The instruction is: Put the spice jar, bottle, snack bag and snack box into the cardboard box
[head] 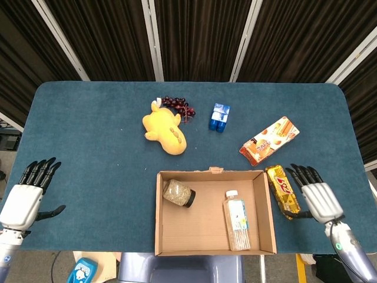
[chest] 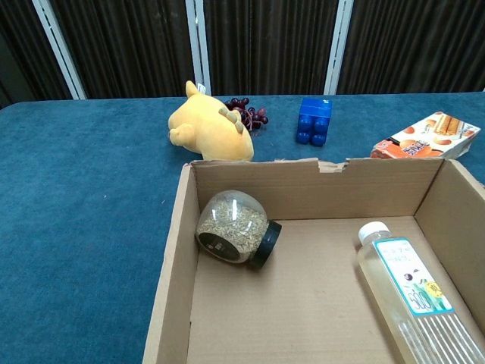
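I see the cardboard box [chest: 176,250] as plain brown corrugated paper, matt, its far edge torn rough. The spice jar [chest: 231,225] in it looks like clear glass or plastic — I cannot tell which — glossy with highlights, and its cap is black. The bottle [chest: 405,292] is clear plastic with a printed paper-like label and a white cap. The table [head: 88,135] wears a blue cloth with a fuzzy, carpet-like nap. On my right the snack bag [head: 282,190] is shiny yellow foil, and the snack box [head: 269,140] is smooth printed card. The yellow toy [chest: 210,130] looks soft plush; the blue blocks [chest: 314,120] are glossy plastic. Both hands — left hand [head: 23,197], right hand [head: 316,197] — have smooth silver-grey backs and black fingers.
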You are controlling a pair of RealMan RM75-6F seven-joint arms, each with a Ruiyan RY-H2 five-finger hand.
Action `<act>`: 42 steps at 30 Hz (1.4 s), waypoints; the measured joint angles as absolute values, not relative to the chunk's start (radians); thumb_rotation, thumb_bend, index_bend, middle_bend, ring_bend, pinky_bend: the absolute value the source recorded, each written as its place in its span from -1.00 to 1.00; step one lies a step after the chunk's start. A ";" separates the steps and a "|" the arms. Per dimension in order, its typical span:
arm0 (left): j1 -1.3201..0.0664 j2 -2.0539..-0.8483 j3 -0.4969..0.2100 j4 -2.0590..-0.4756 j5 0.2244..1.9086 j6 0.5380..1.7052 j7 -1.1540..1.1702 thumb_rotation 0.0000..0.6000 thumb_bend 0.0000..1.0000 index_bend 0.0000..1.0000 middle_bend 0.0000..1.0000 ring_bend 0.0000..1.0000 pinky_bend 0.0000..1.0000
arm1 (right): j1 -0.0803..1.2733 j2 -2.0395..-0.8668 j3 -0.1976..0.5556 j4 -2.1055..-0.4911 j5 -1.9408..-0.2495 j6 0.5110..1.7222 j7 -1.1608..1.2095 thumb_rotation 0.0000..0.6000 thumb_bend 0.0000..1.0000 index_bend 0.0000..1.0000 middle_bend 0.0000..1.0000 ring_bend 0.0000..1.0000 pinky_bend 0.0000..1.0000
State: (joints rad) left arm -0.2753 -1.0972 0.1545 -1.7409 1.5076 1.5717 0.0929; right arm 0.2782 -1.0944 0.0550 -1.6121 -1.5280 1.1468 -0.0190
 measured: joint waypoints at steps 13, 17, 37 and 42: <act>-0.260 -1.087 0.103 -1.712 1.498 1.490 -0.013 1.00 -0.89 -0.98 -1.00 -1.00 -1.00 | 0.418 -1.210 0.106 -1.495 -1.301 0.906 -0.142 1.00 -1.00 -1.00 -1.00 -1.00 -1.00; -0.258 -1.078 0.090 -1.713 1.490 1.469 -0.036 1.00 -0.89 -0.98 -1.00 -1.00 -1.00 | 0.461 -1.250 0.124 -1.451 -1.220 0.854 -0.191 1.00 -1.00 -0.91 -1.00 -1.00 -1.00; -0.248 -1.064 0.056 -1.721 1.485 1.410 -0.066 1.00 -0.89 -0.97 -1.00 -1.00 -0.99 | 0.487 -1.325 0.114 -1.326 -1.162 0.866 -0.228 1.00 -1.00 -0.32 -0.62 -0.85 -1.00; -0.244 -1.065 0.051 -1.721 1.490 1.406 -0.064 1.00 -0.89 -0.97 -1.00 -1.00 -0.99 | 0.491 -1.332 0.109 -1.324 -1.175 0.870 -0.220 1.00 -1.00 -0.35 -0.67 -0.88 -1.00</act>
